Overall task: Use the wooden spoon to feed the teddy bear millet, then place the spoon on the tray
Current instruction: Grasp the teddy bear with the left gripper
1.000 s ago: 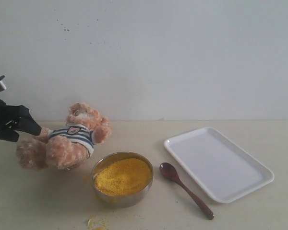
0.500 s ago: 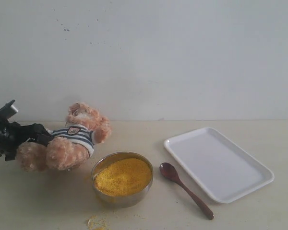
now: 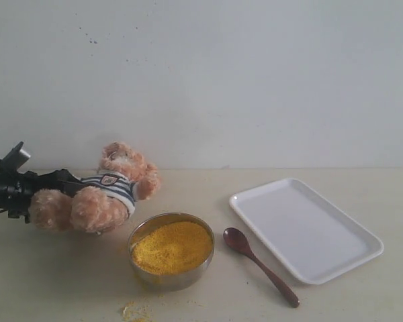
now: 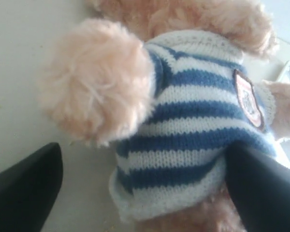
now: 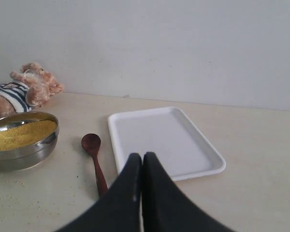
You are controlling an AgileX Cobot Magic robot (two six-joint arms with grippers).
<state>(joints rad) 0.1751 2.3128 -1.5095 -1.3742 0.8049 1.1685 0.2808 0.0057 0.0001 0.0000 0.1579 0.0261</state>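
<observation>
Left pincer spread wide, the bear between its jaws. Right pincer clenched, empty; spoon and tray just ahead.

I see a plain pale grey wall, faintly speckled, behind a smooth beige counter in soft, even light.

From the side, the left arm runs off the picture's edge, and the fingertips of the left gripper are lost against the teddy bear. Up close, the bear's head and legs are cropped and its chest badge is too blurred to read. The handle end of the wooden spoon lies hidden behind the right gripper. Beside it, the steel bowl is cut off.
</observation>
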